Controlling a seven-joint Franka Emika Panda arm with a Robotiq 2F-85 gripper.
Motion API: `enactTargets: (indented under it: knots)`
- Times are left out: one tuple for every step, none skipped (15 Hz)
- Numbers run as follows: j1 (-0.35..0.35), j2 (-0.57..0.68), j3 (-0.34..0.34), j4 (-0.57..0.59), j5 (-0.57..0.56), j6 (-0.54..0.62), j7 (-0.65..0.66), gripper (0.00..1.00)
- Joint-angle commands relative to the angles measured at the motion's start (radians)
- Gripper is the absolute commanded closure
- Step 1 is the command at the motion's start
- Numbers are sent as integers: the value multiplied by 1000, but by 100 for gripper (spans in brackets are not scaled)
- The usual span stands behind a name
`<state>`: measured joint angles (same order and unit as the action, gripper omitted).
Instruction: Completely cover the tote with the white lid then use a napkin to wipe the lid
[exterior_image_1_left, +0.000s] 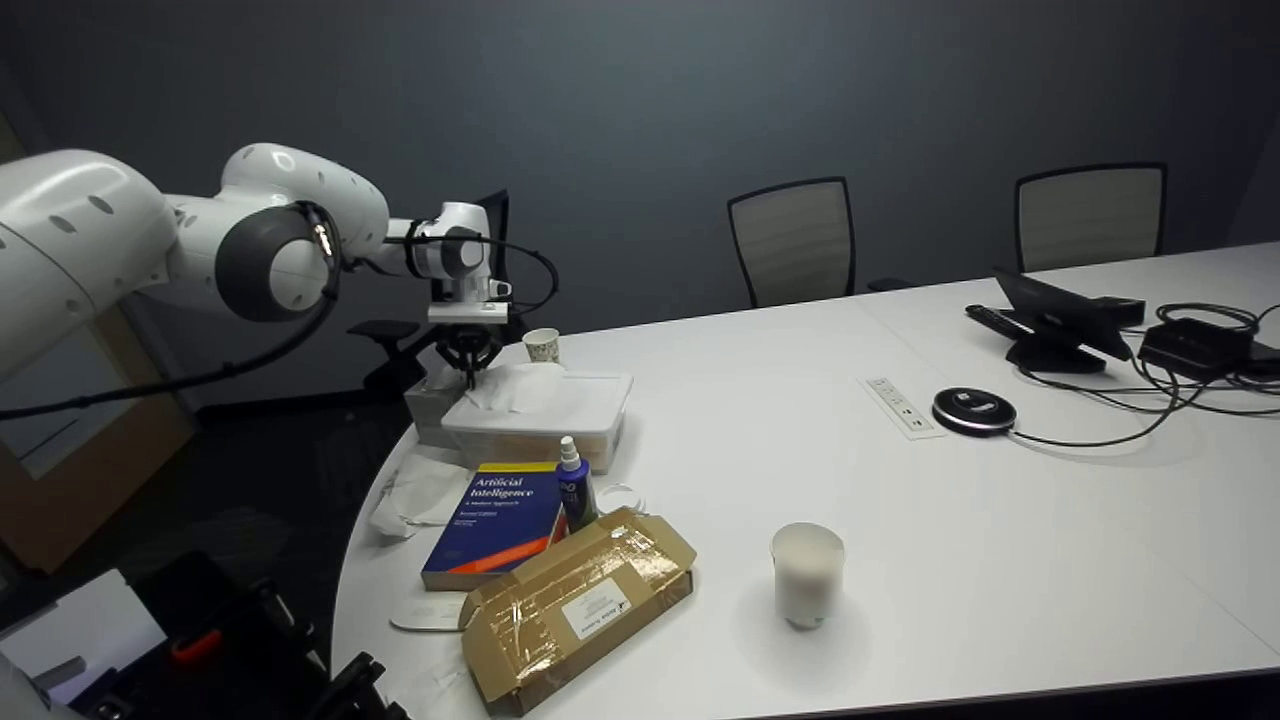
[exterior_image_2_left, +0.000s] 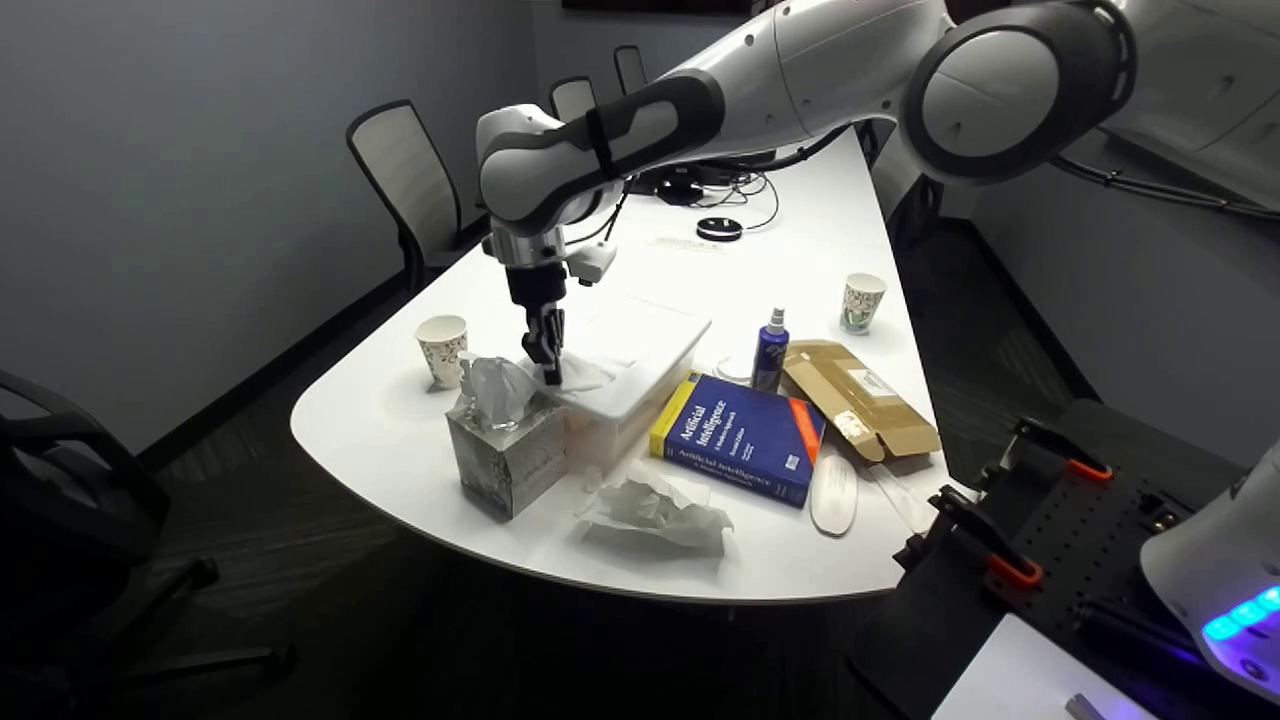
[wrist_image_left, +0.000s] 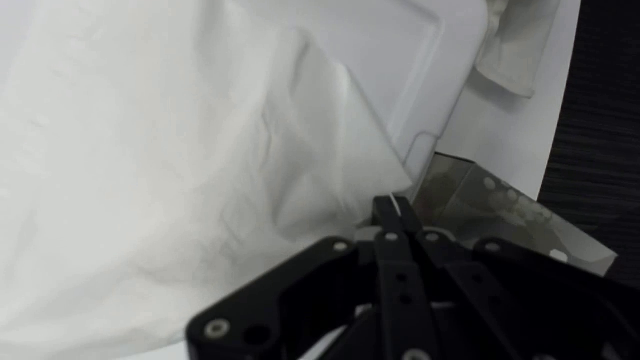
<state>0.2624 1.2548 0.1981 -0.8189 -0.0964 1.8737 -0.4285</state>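
One facial tissue (wrist_image_left: 185, 165), left in the wrist frame, clenched in the gripper (wrist_image_left: 397, 206); best pressed lightly and drawn evenly across the white lid (wrist_image_left: 385, 65)

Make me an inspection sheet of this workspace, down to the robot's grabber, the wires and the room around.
Surface: white table with a rounded end.
Job's things: lid on the tote; napkin wrinkled over part of the lid.
Clutter: book, bottle, carton, tissue box, crumpled paper, two cups.
Gripper: shut, apparently pinching the napkin.
Cables: black cable along the arm; cords loose on the table.
Surroundings: chairs, grey wall.
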Motion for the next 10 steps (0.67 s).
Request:
enactTargets:
  knots:
    - [12, 36, -14, 67, -12, 17, 10, 100]
    - [11, 41, -14, 75, -10, 21, 15, 100]
    - [10, 47, -14, 83, -6, 24, 20, 100]
    - [10, 51, -16, 89, -6, 31, 27, 100]
    - [10, 55, -19, 95, -6, 38, 34, 100]
    - [11, 58, -23, 99, -7, 46, 41, 100]
    - [10, 60, -27, 100, -7, 52, 47, 100]
    - [10, 62, -32, 100, -9, 58, 53, 100]
    - [9, 59, -38, 95, -12, 53, 67, 100]
    - [6, 56, -38, 92, -10, 37, 62, 100]
